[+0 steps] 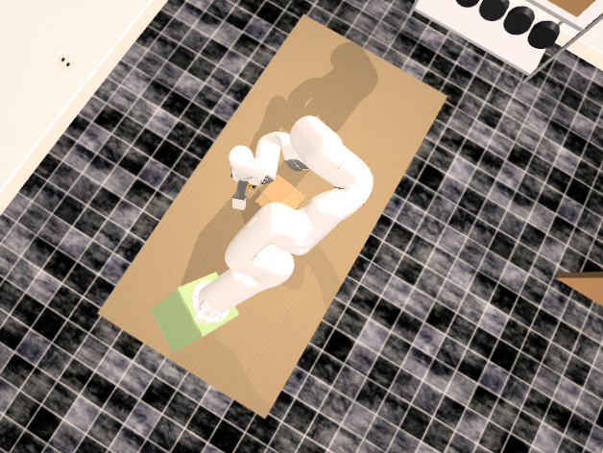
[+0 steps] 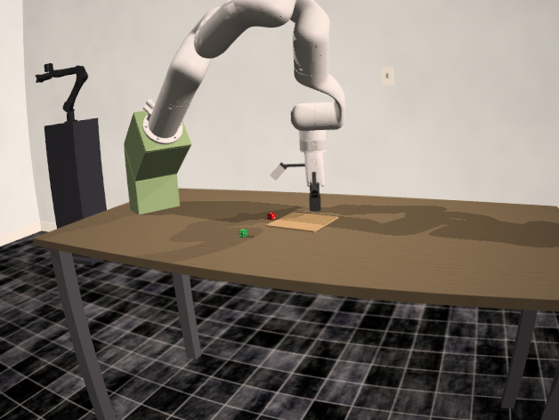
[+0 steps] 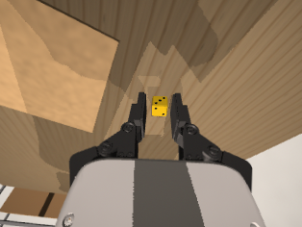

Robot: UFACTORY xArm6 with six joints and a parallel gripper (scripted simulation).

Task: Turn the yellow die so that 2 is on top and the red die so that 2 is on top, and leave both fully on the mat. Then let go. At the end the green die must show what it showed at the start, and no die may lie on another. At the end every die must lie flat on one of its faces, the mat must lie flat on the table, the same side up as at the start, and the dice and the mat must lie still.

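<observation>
From where I stand, the top view shows the white xArm 6 (image 1: 341,192) (image 2: 181,85) arched over the wooden table (image 1: 404,107) (image 2: 406,266) (image 3: 240,82); a speck of the yellow die (image 1: 250,184) (image 3: 160,107) shows beside the square tan mat (image 1: 277,188) (image 2: 307,221) (image 3: 53,63); the other dice cannot be made out there. In the exterior view, the xArm Gripper (image 1: 253,185) (image 2: 314,209) (image 3: 159,102) points down behind the mat; the red die (image 2: 271,216) sits just off the mat's near-base side, and the green die (image 2: 243,232) lies apart from it; the yellow die is not visible there. In the wrist view, the jaws stand partly open, with a gap on either side of the yellow die; nothing is gripped; the die lies off the mat, showing a two-pip face and a three-pip face, and I cannot tell which is uppermost. Status, in my judgement: neither placement is complete; both target dice require placing on the mat with 2 up; the red die's top number is unreadable; keep the green die out of the travel path and avoid dragging the mat.
</observation>
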